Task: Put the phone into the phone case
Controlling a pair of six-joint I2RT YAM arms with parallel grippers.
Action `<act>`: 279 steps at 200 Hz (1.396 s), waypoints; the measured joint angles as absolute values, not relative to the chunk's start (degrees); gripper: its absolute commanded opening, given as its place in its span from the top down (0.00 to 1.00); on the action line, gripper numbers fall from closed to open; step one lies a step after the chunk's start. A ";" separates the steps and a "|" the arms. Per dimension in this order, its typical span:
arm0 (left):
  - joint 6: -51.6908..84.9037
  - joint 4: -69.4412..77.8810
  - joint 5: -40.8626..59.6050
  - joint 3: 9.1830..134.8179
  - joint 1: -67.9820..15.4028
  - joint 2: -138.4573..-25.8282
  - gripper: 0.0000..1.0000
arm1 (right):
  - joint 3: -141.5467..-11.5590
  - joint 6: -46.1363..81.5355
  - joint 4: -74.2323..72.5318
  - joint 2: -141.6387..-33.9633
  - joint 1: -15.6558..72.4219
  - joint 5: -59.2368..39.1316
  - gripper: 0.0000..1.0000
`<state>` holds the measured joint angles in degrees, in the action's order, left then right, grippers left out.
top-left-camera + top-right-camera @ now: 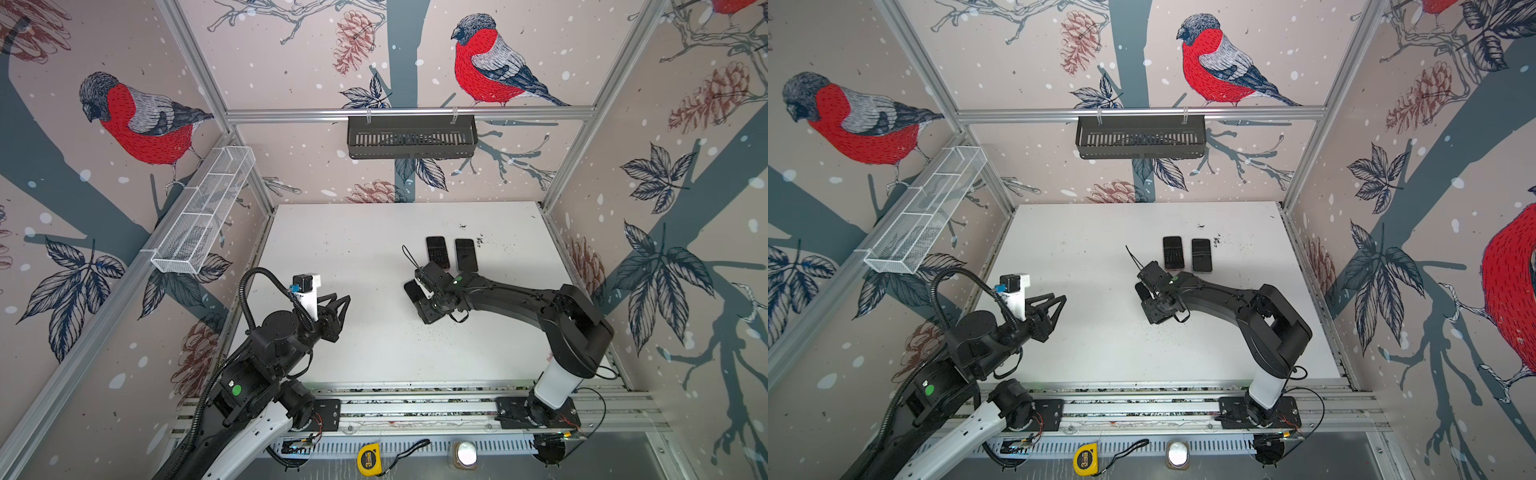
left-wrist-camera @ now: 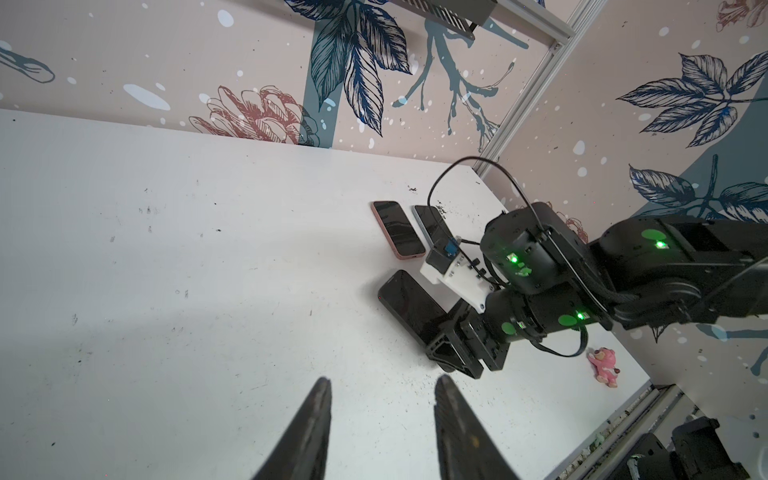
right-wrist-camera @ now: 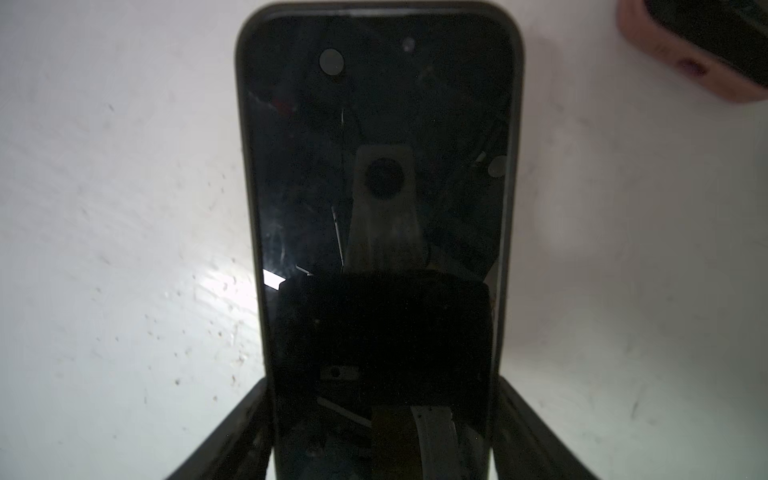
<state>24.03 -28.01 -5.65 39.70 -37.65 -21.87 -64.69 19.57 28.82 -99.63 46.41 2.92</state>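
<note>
Your right gripper [image 3: 384, 386] straddles the black phone [image 3: 374, 145], which is held tilted off the white table [image 2: 166, 249], fingers pressed against both its long edges. A dark rim frames the screen, likely the case, so only final seating seems left. Your left gripper [image 2: 384, 382] hangs half open and empty, well apart.

The one marking you can read is "3m", printed in yellow on the black label of the yellow tape measure [image 1: 368, 459] [image 1: 1085, 459], seen in both top views. The rest of that label is too small for you to make out.
</note>
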 measured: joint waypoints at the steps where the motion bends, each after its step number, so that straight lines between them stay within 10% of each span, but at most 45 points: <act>1: 24.03 -28.01 -5.63 39.70 -37.65 -21.85 0.58 | -64.99 19.62 28.73 -99.81 46.26 2.85 0.28; 139: 23.94 -27.59 -4.10 39.35 -37.65 -21.17 0.59 | -103.37 35.14 36.42 -130.52 39.79 2.44 0.24; 196: 23.62 -27.59 -3.22 39.35 -37.65 -21.19 0.59 | -111.50 37.65 39.66 -135.85 39.77 7.66 0.19; 213: 23.62 -27.59 -3.22 39.35 -37.65 -21.39 0.59 | -112.20 37.76 39.79 -136.29 39.77 8.14 0.00; 279: 23.57 -27.59 -3.29 39.35 -37.65 -22.26 0.52 | -112.25 37.65 41.87 -134.28 40.58 9.61 0.01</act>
<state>23.57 -27.59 -3.29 39.35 -37.65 -22.26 -112.25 37.65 41.87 -134.28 40.58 9.61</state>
